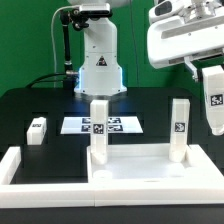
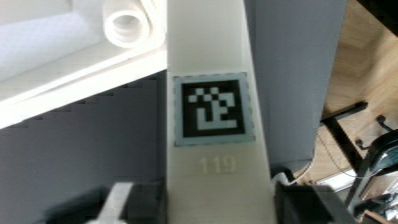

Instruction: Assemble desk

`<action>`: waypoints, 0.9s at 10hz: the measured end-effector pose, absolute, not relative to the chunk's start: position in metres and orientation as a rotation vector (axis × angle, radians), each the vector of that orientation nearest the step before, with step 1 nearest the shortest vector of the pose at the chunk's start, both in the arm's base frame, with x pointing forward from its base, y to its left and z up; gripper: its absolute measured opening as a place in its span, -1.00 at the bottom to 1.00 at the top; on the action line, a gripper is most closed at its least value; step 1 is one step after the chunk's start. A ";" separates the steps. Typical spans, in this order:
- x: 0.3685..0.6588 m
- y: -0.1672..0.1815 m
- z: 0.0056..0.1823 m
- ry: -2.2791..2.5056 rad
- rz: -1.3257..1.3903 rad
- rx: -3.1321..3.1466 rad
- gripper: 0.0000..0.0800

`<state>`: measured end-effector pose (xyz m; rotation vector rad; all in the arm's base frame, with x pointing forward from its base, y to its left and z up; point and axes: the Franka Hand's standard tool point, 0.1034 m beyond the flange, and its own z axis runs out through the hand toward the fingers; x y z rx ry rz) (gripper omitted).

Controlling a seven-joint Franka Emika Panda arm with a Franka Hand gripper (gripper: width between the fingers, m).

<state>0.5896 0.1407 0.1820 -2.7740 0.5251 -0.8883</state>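
The gripper [image 1: 208,78] is seen at the exterior view's right edge, closed partway on 1 leg block [image 1: 214,105]. That this held leg block is gripped rather than merely touched is judged from its hanging clear of the table below the hand. Its long axis is held tilted. In the wrist view its tagged face fills the middle of the picture, with the length of the block running straight away from the camera. The fingers themselves show there at the bottom edge, on either side of the block.

The tabletop panel [image 1: 140,170] lies flat at the front of the table, below the hand and toward the exterior view's left of it. On the panel, 2 standing leg blocks are already upright, 1 nearer the exterior view's left [image 1: 99,130] and 1 nearer its right [image 1: 179,128]. A loose leg block [image 1: 37,130] lies on the black table well apart, farther to the exterior view's left, beside the marker board [image 1: 102,125].

The coming move is judged to turn on one relation. The held leg block is tilted, unlike the 2 standing ones, so it must be turned upright, carried toward the exterior view's left and lowered onto a free seat. An empty round seat shows in the wrist view.
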 end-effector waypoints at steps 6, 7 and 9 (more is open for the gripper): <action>0.588 0.136 0.179 0.750 -0.693 -2.752 -0.28; 0.588 0.134 0.178 0.754 -0.687 -2.754 -0.28; 0.589 0.126 0.176 0.862 -0.473 -2.787 -0.28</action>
